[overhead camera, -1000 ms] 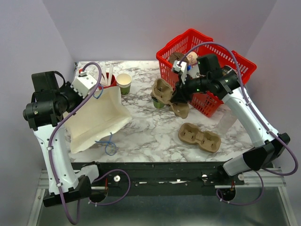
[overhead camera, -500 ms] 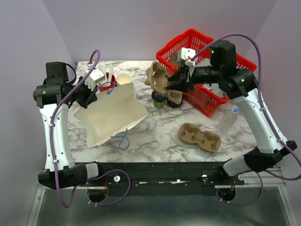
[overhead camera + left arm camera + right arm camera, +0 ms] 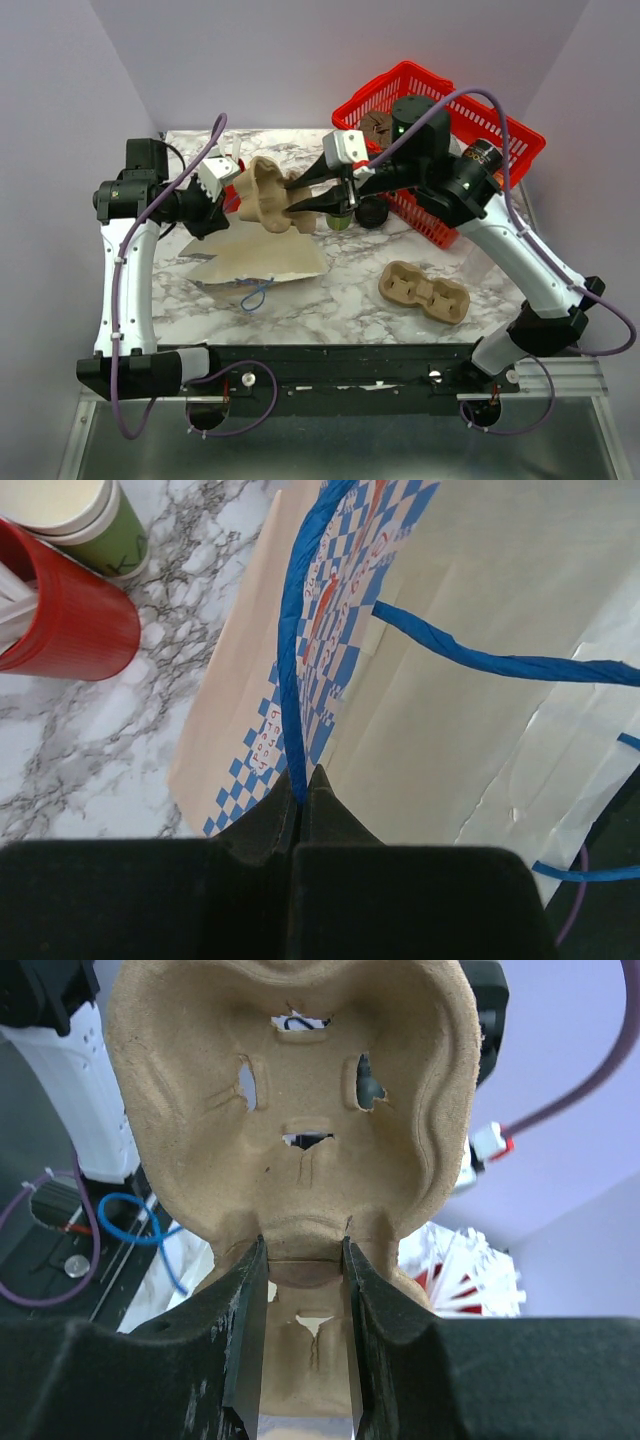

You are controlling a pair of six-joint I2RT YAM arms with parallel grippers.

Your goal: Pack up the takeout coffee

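The takeout coffee [image 3: 342, 221], an olive-green cup, stands mid-table, its top hidden behind my right fingers. A round black lid [image 3: 372, 212] shows just right of it; what lies under it I cannot tell. My right gripper [image 3: 300, 196] [image 3: 305, 1250] is shut on the middle ridge of a brown pulp cup carrier [image 3: 266, 194] [image 3: 290, 1090], held in the air on edge. My left gripper [image 3: 216, 190] [image 3: 303, 780] is shut on the blue handle [image 3: 300, 630] of a cream paper bag [image 3: 268, 258] [image 3: 470, 600] that sags onto the table.
A red cup [image 3: 70, 620] with white sticks and a lidless green paper cup [image 3: 95, 520] stand at the back left. A second pulp carrier [image 3: 425, 292] lies front right. A red basket [image 3: 500, 130] stands back right.
My right gripper has carried the carrier left from beside the basket to above the bag. My left gripper moved right with the handle, and the bag slumped flatter.
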